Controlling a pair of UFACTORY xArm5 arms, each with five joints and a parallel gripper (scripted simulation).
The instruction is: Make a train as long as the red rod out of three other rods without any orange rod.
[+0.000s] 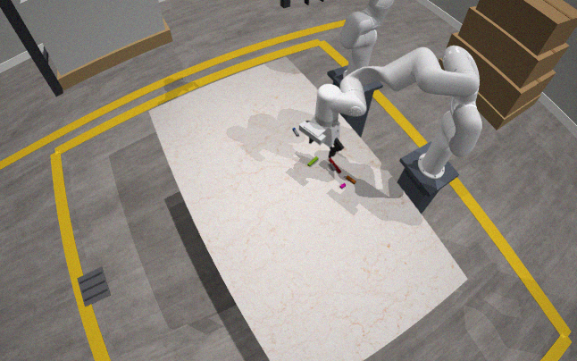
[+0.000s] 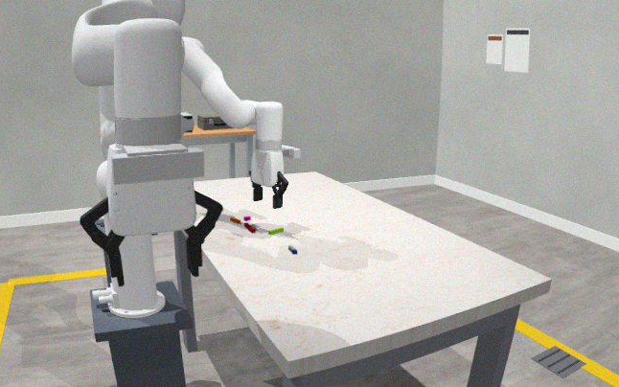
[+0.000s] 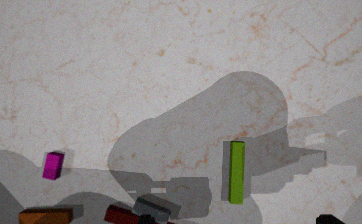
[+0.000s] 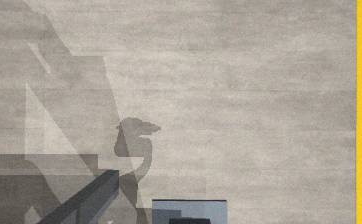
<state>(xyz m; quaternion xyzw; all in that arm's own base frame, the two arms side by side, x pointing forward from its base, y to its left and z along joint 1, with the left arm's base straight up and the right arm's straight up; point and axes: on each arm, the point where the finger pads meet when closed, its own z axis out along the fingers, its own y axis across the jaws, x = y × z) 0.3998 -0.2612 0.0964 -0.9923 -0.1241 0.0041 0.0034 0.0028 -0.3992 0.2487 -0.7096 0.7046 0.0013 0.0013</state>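
A blue rod (image 1: 294,129) (image 2: 294,251) and a grey rod (image 1: 296,133) (image 2: 290,247) lie flat in line, ends apparently touching. A second grey rod (image 3: 153,208) lies close beside the red rod (image 1: 335,165) (image 2: 249,227) (image 3: 119,214). The lime rod (image 1: 313,161) (image 2: 276,231) (image 3: 237,172) lies apart, between that pair and the blue-and-grey line. The magenta rod (image 1: 342,185) (image 2: 247,218) (image 3: 53,165) lies alone. My left gripper (image 1: 321,146) (image 2: 267,200) is open and empty above the table near the red and lime rods. My right gripper (image 2: 156,276) is open and empty, off the table.
The orange rod (image 1: 350,179) (image 2: 235,219) (image 3: 47,217) lies near the magenta and red rods. The right arm hangs beside the table (image 2: 398,298), in front of its own base. Cardboard boxes (image 1: 523,54) stand behind the arms.
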